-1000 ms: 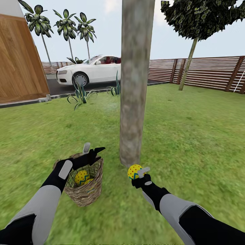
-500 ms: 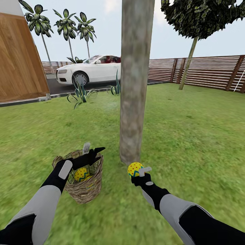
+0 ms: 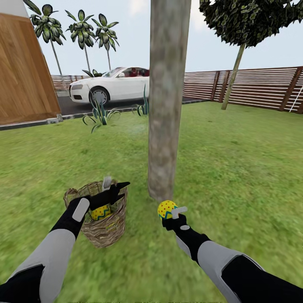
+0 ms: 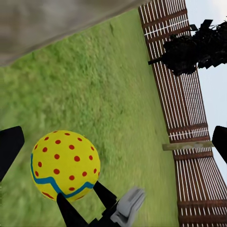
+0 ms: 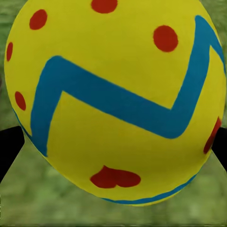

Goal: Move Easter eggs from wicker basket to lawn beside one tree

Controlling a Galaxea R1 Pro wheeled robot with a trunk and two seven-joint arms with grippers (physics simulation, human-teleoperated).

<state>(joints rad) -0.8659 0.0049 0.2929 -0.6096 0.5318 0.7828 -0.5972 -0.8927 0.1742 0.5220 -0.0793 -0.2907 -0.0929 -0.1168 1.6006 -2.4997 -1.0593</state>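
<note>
My right gripper [image 3: 172, 211] is shut on a yellow Easter egg [image 3: 166, 208] with a blue zigzag and red dots, just above the lawn [image 3: 235, 168] at the foot of the tree [image 3: 166, 105]. That egg looms large between the right gripper's [image 5: 113, 151] dark fingertips [image 5: 9, 146]. My left gripper [image 3: 114, 187] hovers open over the wicker basket [image 3: 103, 231], where another egg [image 3: 100, 213] lies inside. The left gripper [image 4: 113, 142] looks across at the held egg [image 4: 64, 165], its fingers spread wide with nothing between them.
A white car [image 3: 111, 86] stands on the dark driveway beyond spiky plants [image 3: 99, 115]. A wooden wall [image 3: 25, 71] rises at the left. A slatted fence [image 3: 252, 88] and a thin leaning tree [image 3: 233, 75] close the right side. Grass spreads around the trunk.
The whole picture has shifted slightly, so the basket and tree base sit a little higher in view. Both grippers keep their poses, and the right one still holds its egg.
</note>
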